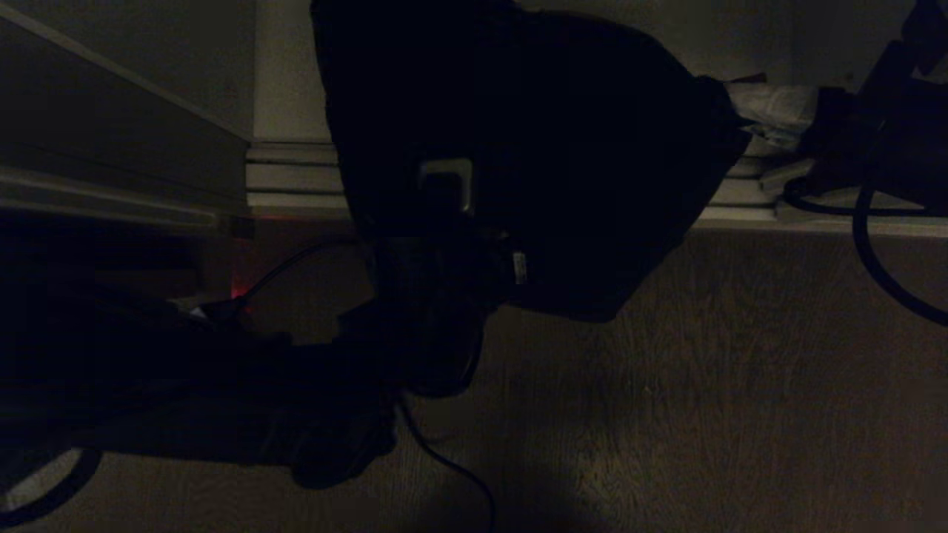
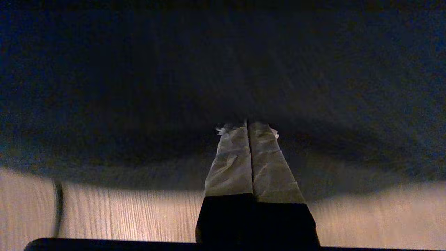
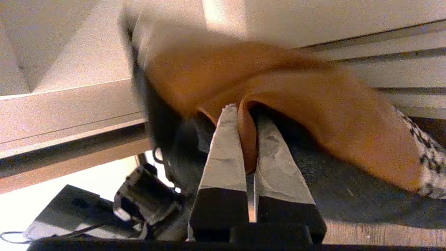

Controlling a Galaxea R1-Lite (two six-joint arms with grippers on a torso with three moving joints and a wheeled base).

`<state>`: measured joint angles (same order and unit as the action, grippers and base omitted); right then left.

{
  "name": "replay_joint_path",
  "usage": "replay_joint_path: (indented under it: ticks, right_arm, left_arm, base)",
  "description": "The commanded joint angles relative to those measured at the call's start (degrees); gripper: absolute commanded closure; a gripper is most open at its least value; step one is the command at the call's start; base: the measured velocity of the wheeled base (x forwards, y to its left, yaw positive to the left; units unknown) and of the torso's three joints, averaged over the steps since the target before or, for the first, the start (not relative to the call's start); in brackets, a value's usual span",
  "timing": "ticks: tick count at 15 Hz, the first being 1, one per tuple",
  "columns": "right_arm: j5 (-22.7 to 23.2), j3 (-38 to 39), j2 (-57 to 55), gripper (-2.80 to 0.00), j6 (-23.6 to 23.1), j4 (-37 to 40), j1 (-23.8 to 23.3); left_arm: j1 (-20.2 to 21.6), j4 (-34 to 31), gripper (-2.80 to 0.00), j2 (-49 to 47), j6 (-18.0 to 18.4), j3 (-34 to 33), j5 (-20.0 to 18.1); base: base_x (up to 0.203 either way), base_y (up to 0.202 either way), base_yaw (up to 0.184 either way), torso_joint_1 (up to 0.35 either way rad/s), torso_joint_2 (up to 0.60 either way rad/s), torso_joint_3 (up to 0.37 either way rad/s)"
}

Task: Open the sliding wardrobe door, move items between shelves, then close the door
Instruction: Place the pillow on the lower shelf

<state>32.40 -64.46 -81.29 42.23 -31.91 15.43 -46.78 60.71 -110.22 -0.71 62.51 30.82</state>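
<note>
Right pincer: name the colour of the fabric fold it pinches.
Orange-brown fabric fold, clamped by the right pincer; right wrist view shows it best.

Dim room, wood-grain floor [image 1: 740, 385], pale wall [image 1: 289, 66]

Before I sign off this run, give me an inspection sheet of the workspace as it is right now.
Surface: wooden floor, dimly lit.
Job's things: dark cloth item held above the floor; houndstooth edge shows in the right wrist view.
Clutter: nothing seen.
Grippers: left gripper shut, tips against black fabric; right gripper shut on brown fabric fold.
Cables: black cable loops on the right; thin cable on the floor.
Surroundings: ribbed floor track; pale panel on the left.
</note>
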Motion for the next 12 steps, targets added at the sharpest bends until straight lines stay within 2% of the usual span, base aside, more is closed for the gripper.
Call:
replay_joint_path:
  ticks: [1,4,5,8,12]
  right_arm:
    - [0.29,0.34,0.25,0.0,0.22,-0.17,0.04]
    - [0.55,1.26,0.69,0.0,0.14,-0.25,0.04]
    - [0.56,1.45,0.87,0.0,0.14,-0.25,0.04]
    - [0.56,1.27,0.08,0.0,0.14,-0.34,0.04]
    - [0.35,-2.47,-1.21,0.0,0.29,-0.25,0.12]
  left_arm:
    - [0.18,6.91,0.0,-3.64,3.39,3.24,1.57]
    - [0.03,14.32,0.0,-4.29,9.88,4.55,1.97]
    - [0.08,15.42,0.0,-5.2,11.01,5.19,1.93]
    - [0.02,18.02,0.0,-7.2,11.78,5.25,1.97]
    - [-1.71,18.3,0.0,-0.51,13.71,3.55,1.96]
  base:
    - [0.0,0.0,0.0,0.0,0.0,0.0]
    - [0.0,0.0,0.0,0.0,0.0,0.0]
    - [0.0,0.0,0.0,0.0,0.0,0.0]
    - [0.0,0.0,0.0,0.0,0.0,0.0]
    - [0.0,0.0,0.0,0.0,0.0,0.0]
